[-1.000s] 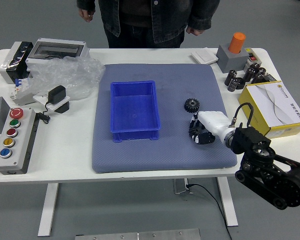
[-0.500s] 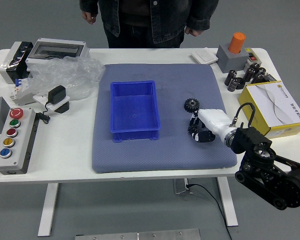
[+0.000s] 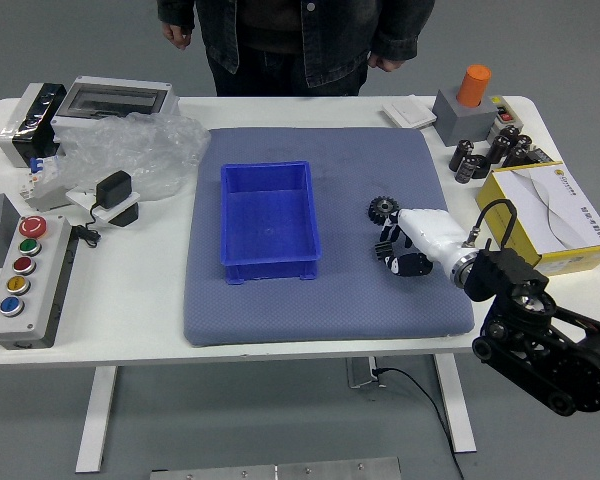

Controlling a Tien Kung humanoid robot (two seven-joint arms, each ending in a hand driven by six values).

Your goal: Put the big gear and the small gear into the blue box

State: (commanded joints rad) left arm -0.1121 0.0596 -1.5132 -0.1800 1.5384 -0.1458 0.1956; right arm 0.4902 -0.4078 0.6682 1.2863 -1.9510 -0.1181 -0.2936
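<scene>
We are raising the right hand [image 3: 427, 232] slightly and closing its fingers, with the dark gear [image 3: 383, 210] lying just beyond it. We cannot tell whether it is gripping anything. The blue box [image 3: 271, 271] is sitting to its left.

It looked like a robotics lab: a black robot arm [image 3: 545, 345] reached over a white bench [image 3: 130, 325] beside a push-button control box [image 3: 28, 285].
</scene>
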